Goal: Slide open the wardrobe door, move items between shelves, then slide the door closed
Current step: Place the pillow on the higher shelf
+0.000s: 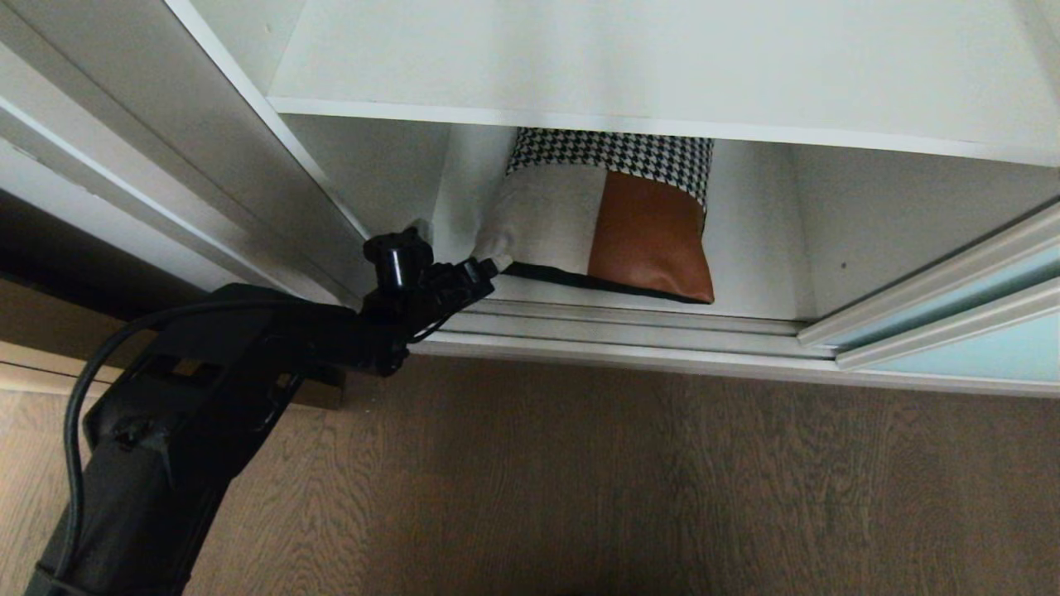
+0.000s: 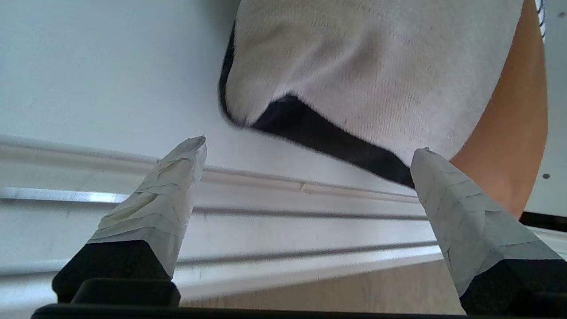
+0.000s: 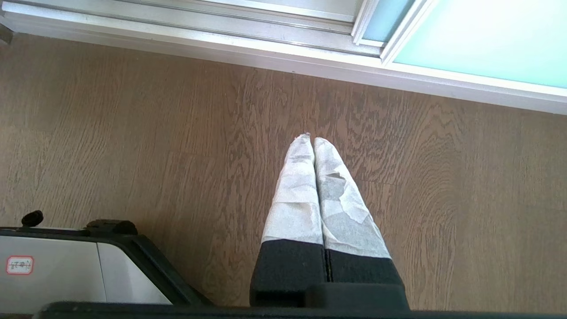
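With the door (image 1: 936, 306) slid aside, the spread left hand (image 1: 484, 269) faces the cushion's (image 1: 613, 223) near-left corner on the bottom shelf (image 1: 745, 290).

Black left arm (image 1: 207, 389) with a looping black cable (image 1: 83, 389); gripper fingers (image 2: 164, 199) apparently wrapped in pale tape.

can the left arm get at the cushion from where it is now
Probably yes. The left gripper is open at the cushion corner on the bottom shelf; the sliding wardrobe door stands off to the right, leaving the opening free. Only the door track lies below the fingers.
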Tool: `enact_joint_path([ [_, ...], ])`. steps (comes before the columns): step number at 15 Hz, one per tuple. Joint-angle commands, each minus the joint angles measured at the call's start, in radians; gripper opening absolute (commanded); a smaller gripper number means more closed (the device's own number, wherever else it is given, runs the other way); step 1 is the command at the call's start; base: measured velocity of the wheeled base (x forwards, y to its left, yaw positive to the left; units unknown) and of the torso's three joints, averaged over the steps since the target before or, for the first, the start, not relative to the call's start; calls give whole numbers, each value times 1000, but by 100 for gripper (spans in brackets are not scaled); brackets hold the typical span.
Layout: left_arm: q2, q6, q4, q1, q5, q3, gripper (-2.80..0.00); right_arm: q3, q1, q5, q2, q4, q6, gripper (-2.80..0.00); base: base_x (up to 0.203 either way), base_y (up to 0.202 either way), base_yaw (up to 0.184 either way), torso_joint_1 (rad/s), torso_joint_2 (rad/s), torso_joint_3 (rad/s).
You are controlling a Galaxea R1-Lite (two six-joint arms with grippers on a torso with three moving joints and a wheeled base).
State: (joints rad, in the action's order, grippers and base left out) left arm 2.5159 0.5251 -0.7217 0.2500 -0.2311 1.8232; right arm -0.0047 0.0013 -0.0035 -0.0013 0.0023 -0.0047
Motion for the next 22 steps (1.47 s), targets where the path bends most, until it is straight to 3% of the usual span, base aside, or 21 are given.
enact_joint_path([
  [1, 69, -10, 7, 0, -6, 84, 0, 0, 0, 0, 0, 1, 0, -280, 0, 0, 0, 0, 0, 0],
  [3, 99, -55, 7, 0, -15, 107, 0, 0, 0, 0, 0, 1, -1, -280, 0, 0, 0, 0, 0, 0],
  [6, 127, -136, -6, -3, -81, 111, 0, 0, 0, 0, 0, 1, 0, -280, 0, 0, 0, 0, 0, 0],
  [10, 121, -146, -115, -9, -55, 111, 0, 0, 0, 0, 0, 1, 0, -280, 0, 0, 0, 0, 0, 0],
  [19, 118, -160, -182, -17, -36, 111, 0, 0, 0, 0, 0, 1, 0, -280, 0, 0, 0, 0, 0, 0],
  [20, 122, -154, -176, -17, -39, 111, -280, 0, 0, 0, 0, 1, 0, -280, 0, 0, 0, 0, 0, 0],
  [22, 131, -150, -165, -19, -46, 111, -280, 0, 0, 0, 0, 1, 0, -280, 0, 0, 0, 0, 0, 0],
])
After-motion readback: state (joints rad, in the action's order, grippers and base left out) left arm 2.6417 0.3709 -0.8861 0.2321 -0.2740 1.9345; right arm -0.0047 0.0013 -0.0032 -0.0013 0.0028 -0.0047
